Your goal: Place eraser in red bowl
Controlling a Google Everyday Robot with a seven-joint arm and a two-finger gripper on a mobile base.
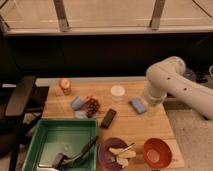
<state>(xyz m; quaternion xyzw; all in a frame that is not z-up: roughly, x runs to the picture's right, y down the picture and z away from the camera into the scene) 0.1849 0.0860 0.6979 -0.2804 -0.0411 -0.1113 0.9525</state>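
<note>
The eraser (108, 118) is a flat black block lying on the wooden table (150, 125) near its middle. The red bowl (157, 152) stands at the front right, and what shows of its inside is plain. My white arm (170, 80) comes in from the right and bends down to the table's right side. The gripper (151, 106) is at its lower end, just right of the light-blue block (138, 105). It is well to the right of the eraser and behind the red bowl. It holds nothing that I can see.
A purple bowl (111, 150) with food scraps and a utensil stands left of the red bowl. A green tray (55, 137) with a dark tool fills the front left. A white cup (117, 93), a reddish cluster (92, 106), a pale blue item (77, 102) and an orange item (64, 85) stand behind. A dark chair (20, 97) is at the left.
</note>
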